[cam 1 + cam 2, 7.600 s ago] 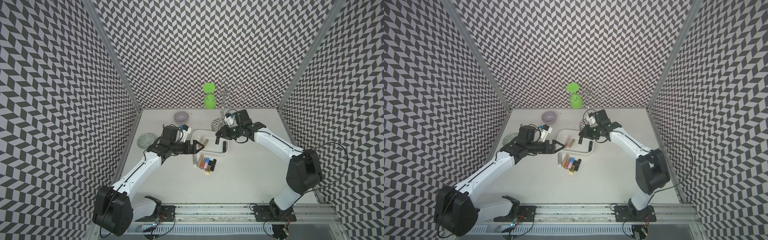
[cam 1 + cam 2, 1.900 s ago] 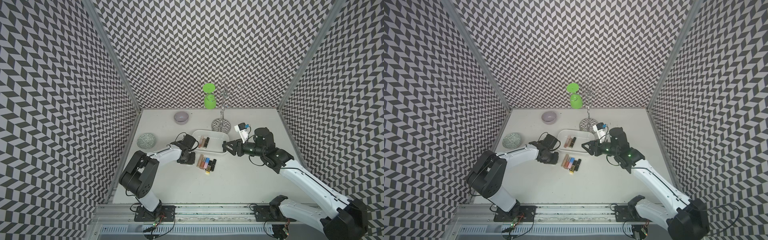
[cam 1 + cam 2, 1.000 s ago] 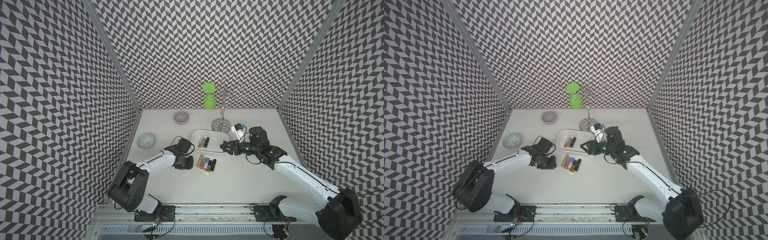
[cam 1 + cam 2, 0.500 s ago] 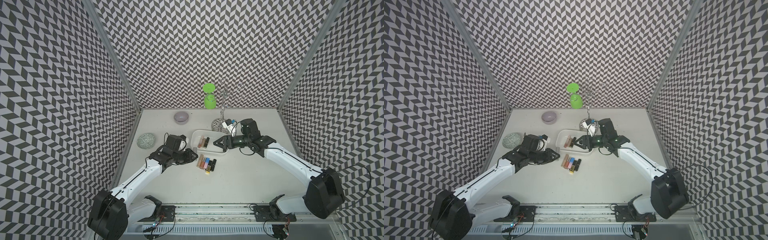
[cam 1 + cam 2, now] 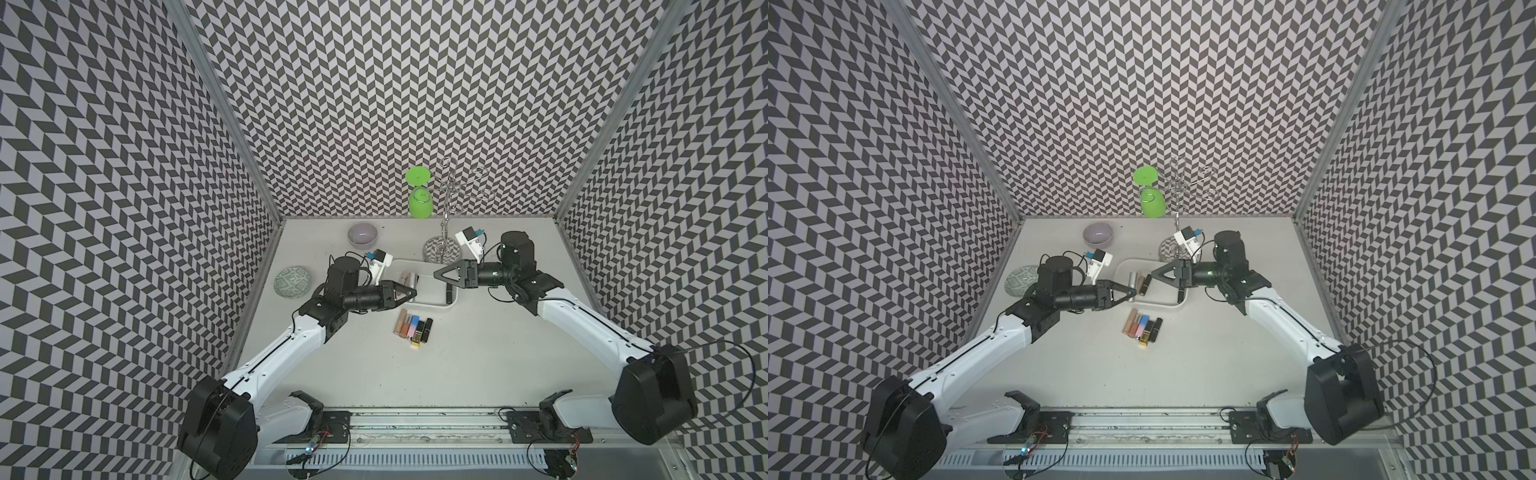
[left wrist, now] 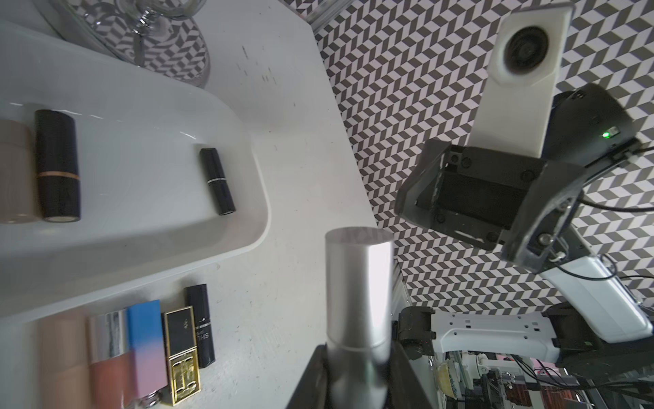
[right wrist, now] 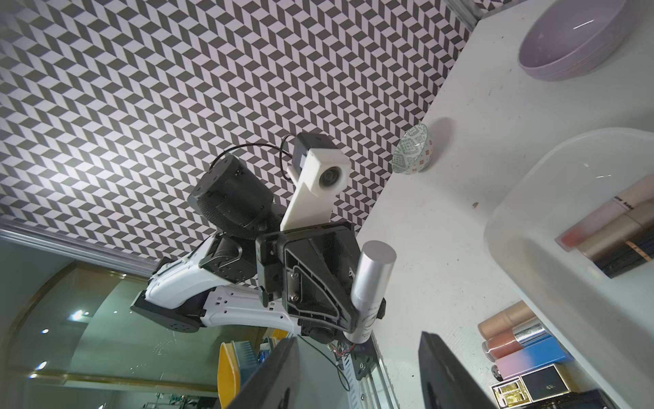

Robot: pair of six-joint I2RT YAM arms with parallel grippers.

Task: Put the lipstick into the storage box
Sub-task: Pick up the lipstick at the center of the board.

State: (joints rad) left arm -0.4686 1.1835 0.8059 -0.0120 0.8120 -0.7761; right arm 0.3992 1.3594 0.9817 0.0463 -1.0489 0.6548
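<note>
My left gripper [image 5: 1132,294] is shut on a silver lipstick [image 6: 357,283], held above the table at the near left corner of the storage box; in the right wrist view the lipstick [image 7: 373,279] sticks out sideways from the jaws. The storage box [image 5: 432,304] is a white shallow tray [image 5: 1163,304] and holds a beige and a black tube at its left end, and a small black tube [image 6: 216,180] at its right end. My right gripper [image 5: 436,275] hangs open and empty over the box's right half. Several more lipsticks [image 5: 413,328] lie in a row in front of the box.
A grey bowl [image 5: 363,235] and a green-patterned bowl [image 5: 293,281] sit to the left. A metal stand [image 5: 442,249] rises right behind the box, with a green cup [image 5: 419,199] at the back wall. Patterned walls close in three sides.
My left gripper has risen from the table beside the row and moved toward the box with the silver lipstick. My right gripper has risen over the box and opened wider.
</note>
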